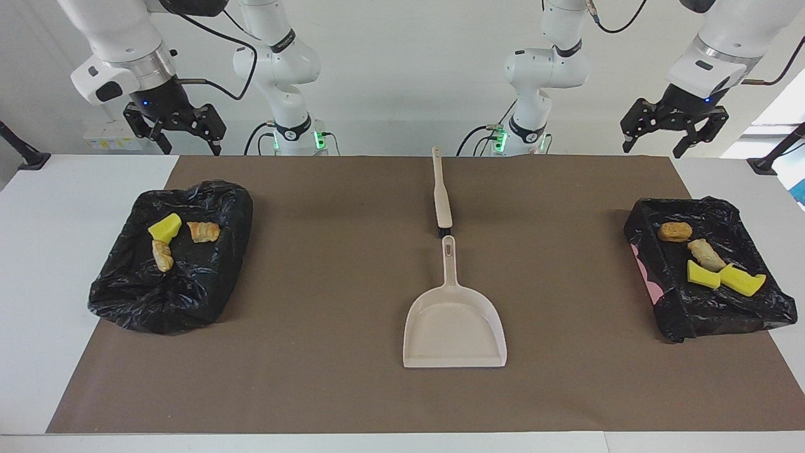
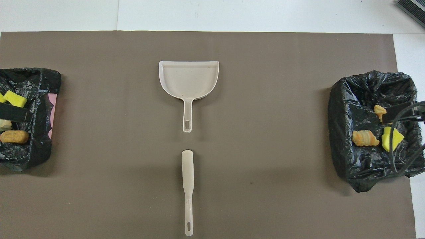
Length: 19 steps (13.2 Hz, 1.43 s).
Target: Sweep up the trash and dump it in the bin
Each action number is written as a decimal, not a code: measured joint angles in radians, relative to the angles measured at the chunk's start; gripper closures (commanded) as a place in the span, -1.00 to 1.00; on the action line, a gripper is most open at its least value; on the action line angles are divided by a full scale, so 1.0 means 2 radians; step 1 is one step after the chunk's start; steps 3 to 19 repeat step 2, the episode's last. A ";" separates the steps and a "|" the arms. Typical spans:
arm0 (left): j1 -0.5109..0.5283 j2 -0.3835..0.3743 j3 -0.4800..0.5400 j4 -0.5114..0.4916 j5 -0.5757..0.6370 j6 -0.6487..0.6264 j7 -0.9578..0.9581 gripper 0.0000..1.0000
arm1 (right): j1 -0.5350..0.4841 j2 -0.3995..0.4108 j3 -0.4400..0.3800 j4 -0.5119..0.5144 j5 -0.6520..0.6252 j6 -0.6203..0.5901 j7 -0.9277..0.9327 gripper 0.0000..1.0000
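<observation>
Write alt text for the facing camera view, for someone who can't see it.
An empty beige dustpan and brush lie mid-table on a brown mat, the brush nearer the robots. Black-lined bins at each end hold scraps: three in one, four in the other. The left end effector and right end effector hang open, empty.
</observation>
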 measured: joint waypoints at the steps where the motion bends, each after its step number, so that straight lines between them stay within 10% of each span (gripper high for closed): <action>1: 0.000 0.000 0.000 0.000 0.000 0.000 0.000 -1.00 | 0.000 0.000 0.000 0.000 0.000 0.000 0.000 -1.00; 19: 0.000 0.000 0.000 0.000 0.000 0.000 0.000 -1.00 | 0.000 0.000 0.000 0.000 0.000 0.000 0.000 -1.00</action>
